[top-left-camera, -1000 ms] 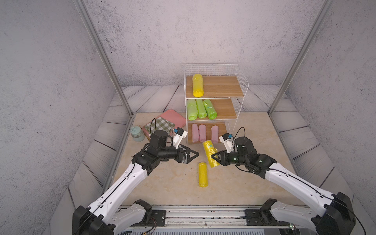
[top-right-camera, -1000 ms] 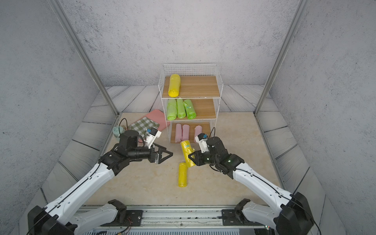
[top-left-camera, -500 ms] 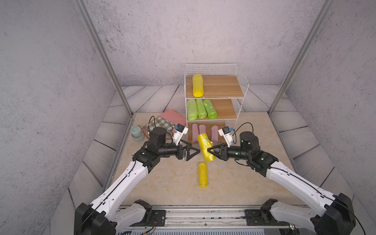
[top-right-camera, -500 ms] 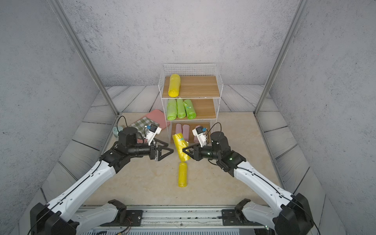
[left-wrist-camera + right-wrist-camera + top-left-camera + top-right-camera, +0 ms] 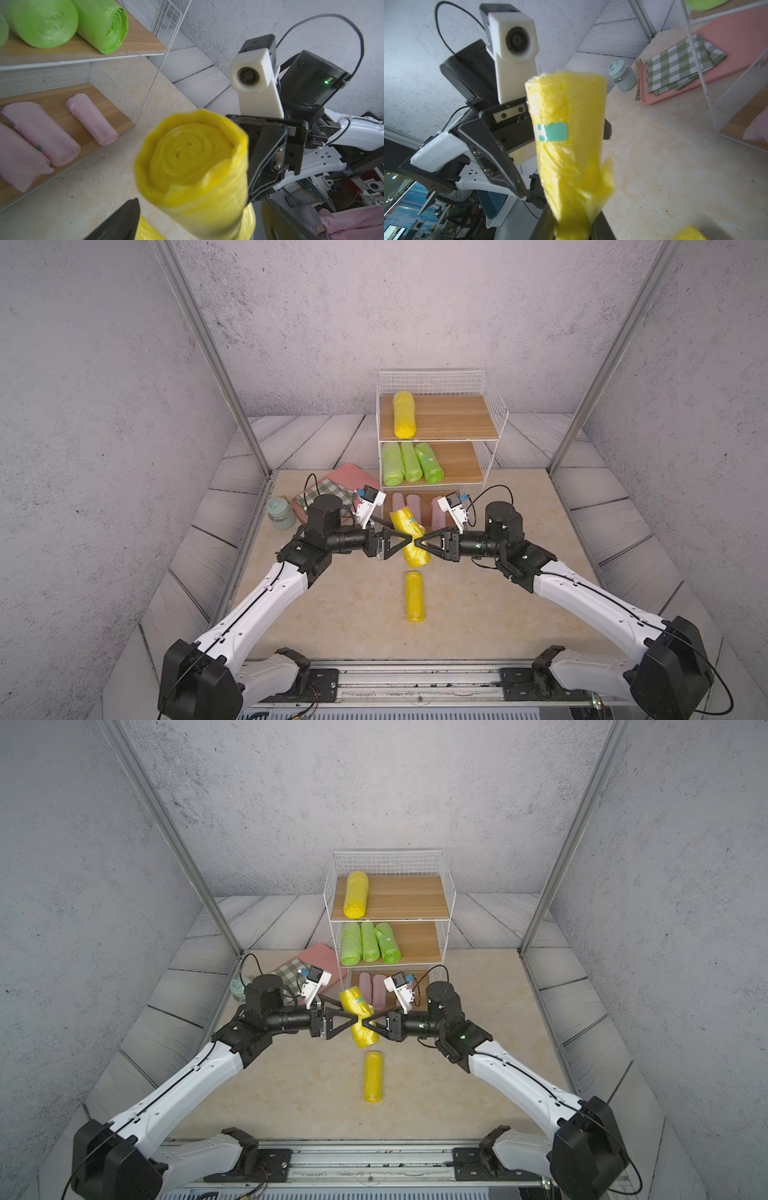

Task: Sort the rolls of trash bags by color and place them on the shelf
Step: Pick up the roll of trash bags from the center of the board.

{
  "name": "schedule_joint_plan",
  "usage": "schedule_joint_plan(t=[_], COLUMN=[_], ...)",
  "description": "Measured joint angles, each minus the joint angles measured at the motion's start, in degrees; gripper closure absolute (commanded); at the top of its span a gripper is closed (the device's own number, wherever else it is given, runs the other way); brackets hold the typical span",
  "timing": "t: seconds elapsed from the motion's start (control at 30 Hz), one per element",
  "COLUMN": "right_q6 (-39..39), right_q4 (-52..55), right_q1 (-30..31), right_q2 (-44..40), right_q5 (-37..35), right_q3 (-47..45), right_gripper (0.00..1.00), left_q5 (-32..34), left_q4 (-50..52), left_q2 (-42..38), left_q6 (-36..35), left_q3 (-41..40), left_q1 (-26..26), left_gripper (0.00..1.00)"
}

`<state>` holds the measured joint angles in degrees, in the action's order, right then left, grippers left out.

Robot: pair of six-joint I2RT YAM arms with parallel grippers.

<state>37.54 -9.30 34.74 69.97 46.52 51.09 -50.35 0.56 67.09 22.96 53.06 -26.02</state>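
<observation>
— beige desk [image 5: 478, 605] first. what's the biggest thing on it?
— the shelf [image 5: 453, 416], white wire with three wooden boards, at the far side. one yellow roll [image 5: 404, 414] lies on the top board. three green rolls [image 5: 409, 462] lie side by side on the middle one, and three pink rolls [image 5: 47, 133] on the bottom one.
— and beside it?
— a pink tray [image 5: 347, 473] just left of the shelf, with a green-white checkered cloth [image 5: 322, 493] folded on it.
— the arms?
— both reach in over the desk in front of the shelf, tips nearly meeting. the right claw [image 5: 422, 540] is pinching a second yellow roll [image 5: 405, 522] by its crinkled plastic, lifted clear of the desk in front of the bottom board. the left claw [image 5: 405, 540] is spread wide, a finger on either side of that roll. whether they touch it i cannot tell.
— any roll left lying?
— a third yellow roll [image 5: 414, 596] lies on the desk, nearer the robot's base and apart from both claws.
— smaller things?
— a pale green jar [image 5: 281, 514] at the desk's left edge near the tray, a fork [image 5: 638, 79] between jar and tray, and a teal sticker [image 5: 552, 132] on the held roll.
</observation>
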Motion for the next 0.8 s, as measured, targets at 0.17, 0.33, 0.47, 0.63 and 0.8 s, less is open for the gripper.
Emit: schedule_joint_plan(t=[0.17,0.33,0.47,0.63,0.8], right_q6=[0.90,1.53,1.55,1.99,2.49], right_q4=[-2.23,-4.17,-4.66,-5.09,-5.79], right_q1=[0.00,-0.11,-0.11,-0.11,-0.11], right_q2=[0.26,1.09,1.81,2.86,3.26], right_q5=[1.20,1.64,2.67,4.20,4.61], right_q3=[-0.07,-0.07,-0.07,-0.07,-0.07], right_gripper=[1.00,1.00,1.00,1.00,1.00], left_q5=[0.20,1.27,1.53,1.46,1.09], left_q4=[-1.90,-4.68,-6.03,-6.88,-7.56], left_q2=[0.55,0.28,-0.04,-0.07,-0.02], left_q6=[2.08,3.78,4.37,5.38,6.67], left_q3=[0.04,0.04,0.04,0.04,0.04], left_q1=[0.04,0.09,0.17,0.26,0.31], left_gripper=[0.13,0.22,0.26,0.39,0.58])
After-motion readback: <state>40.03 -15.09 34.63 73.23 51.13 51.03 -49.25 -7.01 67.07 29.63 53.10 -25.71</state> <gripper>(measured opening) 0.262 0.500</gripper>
